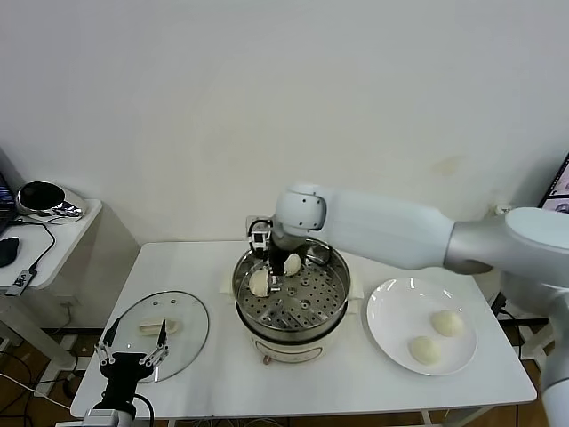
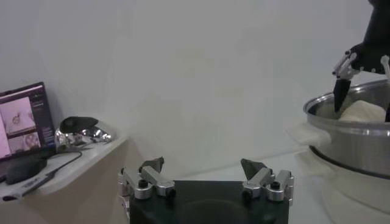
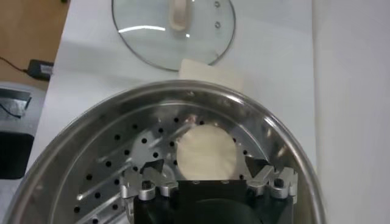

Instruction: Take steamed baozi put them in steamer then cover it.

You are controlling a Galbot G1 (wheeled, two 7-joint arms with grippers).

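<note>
My right tool (image 1: 277, 263) is over the steamer (image 1: 331, 313), reaching in from the right side, and its fingers (image 3: 152, 168) are spread apart with nothing between them. In the right wrist view one baozi (image 3: 206, 151) lies on the perforated tray (image 3: 116, 176) just in front of the open fingers, free from them as far as I can see.

In the head view I see two baozi inside the steamer: one (image 1: 259, 282) on the left part of the tray, and one (image 1: 292, 263) just beside my right tool, partly hidden by it. The other two baozi are on the white plate (image 1: 391, 307) at the right of the steamer, one (image 1: 447, 323) farther back and one (image 1: 424, 350) nearer to the front edge of the table (image 1: 196, 262). They lie near each other but do not touch.

The glass lid (image 1: 182, 342) with its cream handle (image 1: 159, 327) lies flat on the table, at the left of the steamer and apart from it. The steamer is uncovered.

My left tool (image 1: 132, 358) is held high above the front left corner of the table, at the near edge of the lid. It is released, the fingers (image 2: 151, 165) stand wide and hold nothing.

At the far left there is a small side table (image 1: 62, 233) with a dark shiny object (image 1: 41, 197) on it.
</note>
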